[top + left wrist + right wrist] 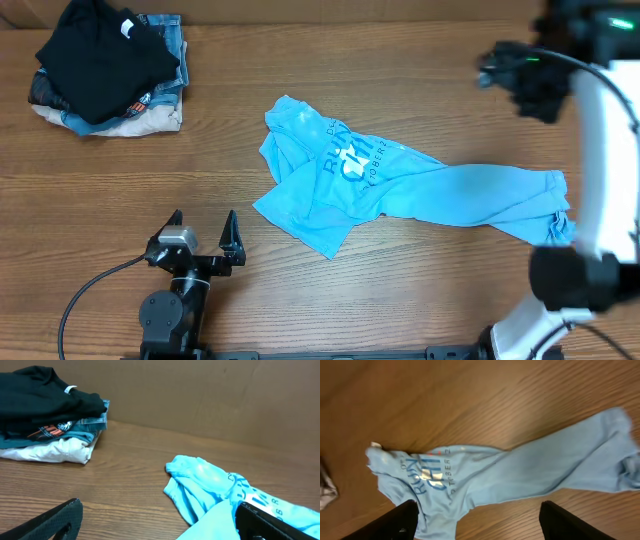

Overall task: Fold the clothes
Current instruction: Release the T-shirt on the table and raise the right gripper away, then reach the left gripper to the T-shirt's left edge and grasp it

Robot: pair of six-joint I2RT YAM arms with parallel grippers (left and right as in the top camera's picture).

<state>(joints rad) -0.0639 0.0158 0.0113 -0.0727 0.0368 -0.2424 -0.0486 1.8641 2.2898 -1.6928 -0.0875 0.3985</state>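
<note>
Dark fingers (400, 522) of the right gripper (478, 510) frame the bottom of the right wrist view, set wide apart with nothing between them. They hang high over the table (420, 300).

Below them lies the sky-blue T-shirt (400, 180), unfolded and crumpled, drawn out into a long band across the centre and right of the table. Its long axis runs from the bunched chest end near the table's centre down to the twisted end near the right arm's base. In the right wrist view that axis lies roughly along the line between the two fingers, so I judge the jaws would need to turn to pinch across the cloth. The lettering (350, 160) faces up on the wider left part.

Above the table hangs the left gripper (203, 228), also spread wide and holding nothing. It is on the near side and a little to the left of the shirt's near-left corner, pointing towards the far edge. That corner is near it, so the left arm looks better placed for the chest end. The right arm is closer to the narrow right end, though it has a long way to come down.

A black garment (100, 50) tops a folded pile of denim (172, 45) and beige cloth (150, 122) at the far left corner, well apart from the shirt. Nothing stands between either gripper and the cloth.
</note>
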